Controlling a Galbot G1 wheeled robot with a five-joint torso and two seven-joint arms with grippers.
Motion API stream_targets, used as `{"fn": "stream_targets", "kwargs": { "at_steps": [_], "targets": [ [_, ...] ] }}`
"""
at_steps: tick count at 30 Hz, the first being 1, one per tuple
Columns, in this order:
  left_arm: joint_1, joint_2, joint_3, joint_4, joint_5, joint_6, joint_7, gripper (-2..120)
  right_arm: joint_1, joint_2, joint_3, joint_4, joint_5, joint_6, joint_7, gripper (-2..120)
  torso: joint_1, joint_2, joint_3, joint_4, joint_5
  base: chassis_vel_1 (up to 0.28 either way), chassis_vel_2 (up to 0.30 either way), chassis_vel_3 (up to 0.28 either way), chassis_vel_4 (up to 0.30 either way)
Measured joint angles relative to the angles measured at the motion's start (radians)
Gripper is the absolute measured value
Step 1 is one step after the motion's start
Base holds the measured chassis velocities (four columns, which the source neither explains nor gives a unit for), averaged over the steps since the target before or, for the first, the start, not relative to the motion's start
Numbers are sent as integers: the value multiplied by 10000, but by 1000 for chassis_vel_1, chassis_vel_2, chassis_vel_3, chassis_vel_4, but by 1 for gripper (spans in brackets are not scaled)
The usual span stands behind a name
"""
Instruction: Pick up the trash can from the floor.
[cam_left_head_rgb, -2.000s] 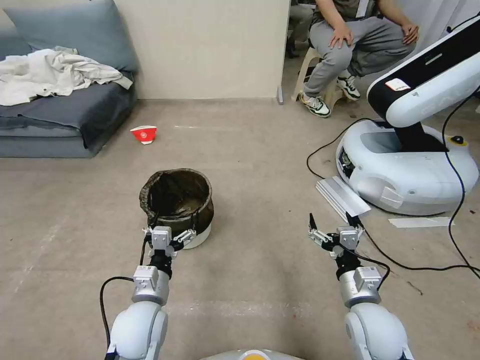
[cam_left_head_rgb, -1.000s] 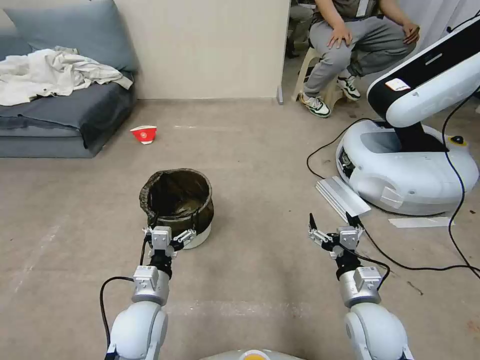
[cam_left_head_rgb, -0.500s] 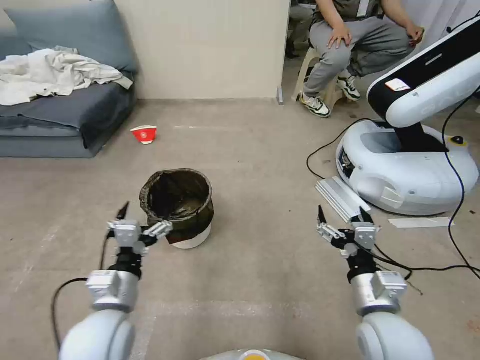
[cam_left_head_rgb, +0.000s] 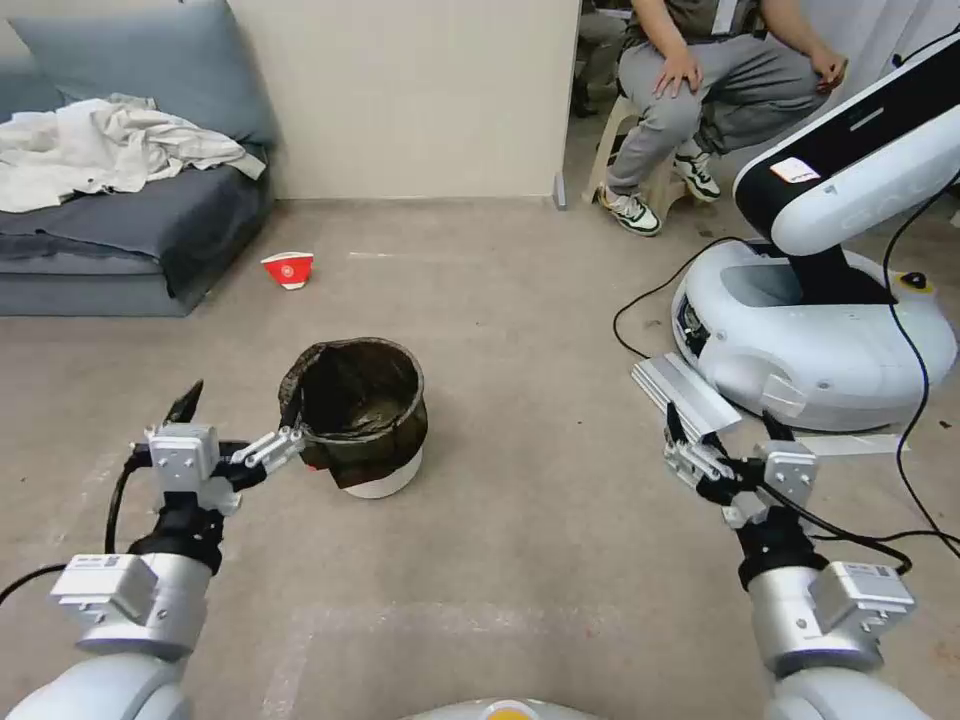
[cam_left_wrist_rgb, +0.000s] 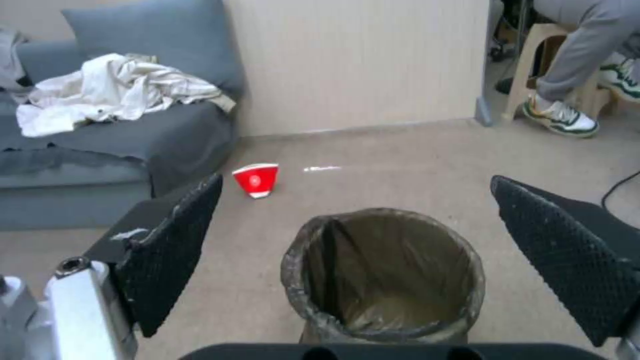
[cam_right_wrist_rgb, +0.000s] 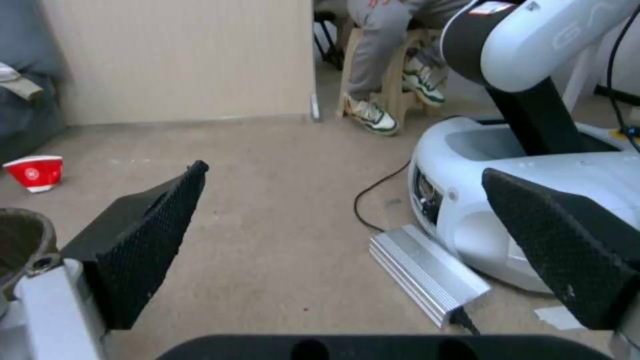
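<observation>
Where the floor (cam_left_head_rgb: 520, 300) meets the far wall at the left, a grey sofa (cam_left_head_rgb: 120, 240) carries a heap of pale cloth (cam_left_head_rgb: 100, 150). Just right of the sofa's near corner, a small red-and-white paper cup (cam_left_head_rgb: 288, 268) sits on the floor. Nearer and at the left, the left hand (cam_left_head_rgb: 238, 420) hangs above the floor with its fingers spread wide; one finger reaches out toward open floor on the left, and the other fingertip (cam_left_head_rgb: 292, 415) sits at the left rim of the trash can (cam_left_head_rgb: 355, 415), though contact cannot be judged. From the left wrist, the can (cam_left_wrist_rgb: 383, 280) stands upright between the two spread pads (cam_left_wrist_rgb: 170, 250), its dark bag folded over the rim. The can rests on the floor, left of centre. Well to the right, the right hand (cam_left_head_rgb: 725, 440) is held over bare floor, its fingers also spread apart with nothing between them. Just beyond it lie a silver ribbed box (cam_left_head_rgb: 683, 395) and black cables (cam_left_head_rgb: 660, 290), and farther right stands a white robot base (cam_left_head_rgb: 815, 335).
</observation>
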Motion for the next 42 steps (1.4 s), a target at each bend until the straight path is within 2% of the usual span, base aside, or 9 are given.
{"fn": "stream_targets", "kwargs": {
  "at_steps": [20, 28, 42],
  "targets": [
    [-74, -171, 93, 105, 151, -106, 17, 100, 104, 16, -13, -100, 16, 47, 38, 100, 0, 0, 1, 1, 1, 21, 22, 25, 26],
    [-98, -194, 141, 121, 199, -522, 24, 100, 96, 16, -14, -120, 29, 58, -6, 100, 0, 0, 1, 4, 1, 66, 63, 70, 68],
    [-98, -207, 108, 134, 199, -525, 24, 100, 110, 8, -20, -129, 221, 58, -152, 100, 0, 0, 1, 0, 1, -32, 45, 46, -45]
  ]
}}
